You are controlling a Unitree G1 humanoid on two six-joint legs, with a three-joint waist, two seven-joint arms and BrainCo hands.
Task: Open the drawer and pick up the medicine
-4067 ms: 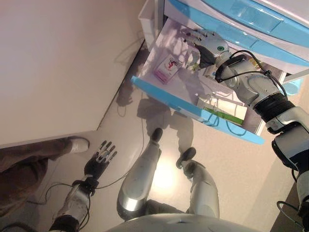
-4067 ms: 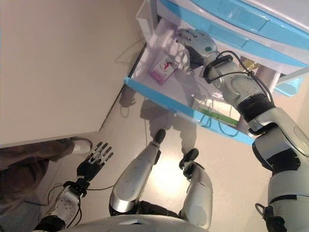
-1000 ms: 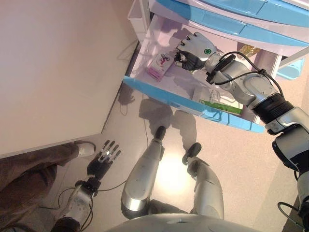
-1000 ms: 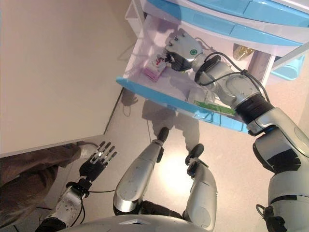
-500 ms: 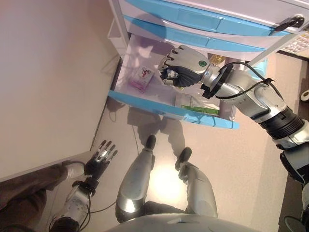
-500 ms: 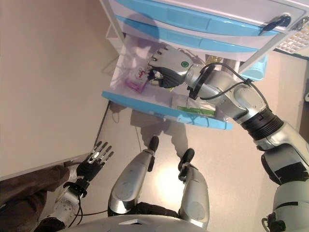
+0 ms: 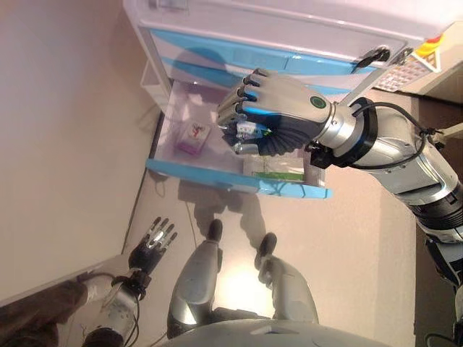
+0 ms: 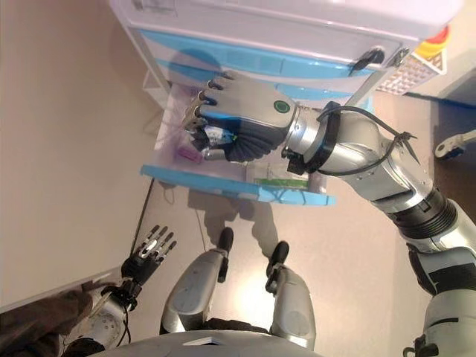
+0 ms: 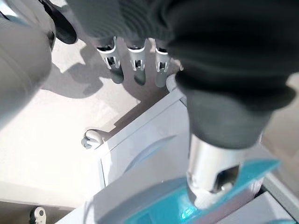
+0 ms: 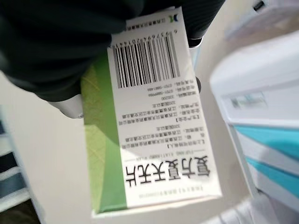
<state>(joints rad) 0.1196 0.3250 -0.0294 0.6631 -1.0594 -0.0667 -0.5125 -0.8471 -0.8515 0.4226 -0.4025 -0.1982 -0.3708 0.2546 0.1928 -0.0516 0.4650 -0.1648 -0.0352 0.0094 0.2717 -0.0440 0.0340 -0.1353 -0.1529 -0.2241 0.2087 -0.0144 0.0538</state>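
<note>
My right hand (image 7: 278, 112) is raised above the open blue-fronted drawer (image 7: 239, 178), its fingers curled round a white and green medicine box (image 10: 149, 126). A sliver of the box shows between the fingers in the left eye view (image 7: 247, 130). In the drawer lie a pink and white medicine box (image 7: 191, 136) at the left and a green and white box (image 7: 273, 169) at the right. My left hand (image 7: 150, 243) hangs low at the lower left, fingers straight, holding nothing.
The white drawer cabinet (image 7: 289, 32) has closed blue-fronted drawers (image 7: 239, 54) above the open one. A pale wall (image 7: 65, 144) runs along the left. A person's leg (image 8: 37, 323) shows at the bottom left. A white perforated basket (image 7: 405, 69) sits at the upper right.
My right hand has lifted up out of the drawer toward the camera with the white and green box in it. The camera has shifted; my left hand stays low.
</note>
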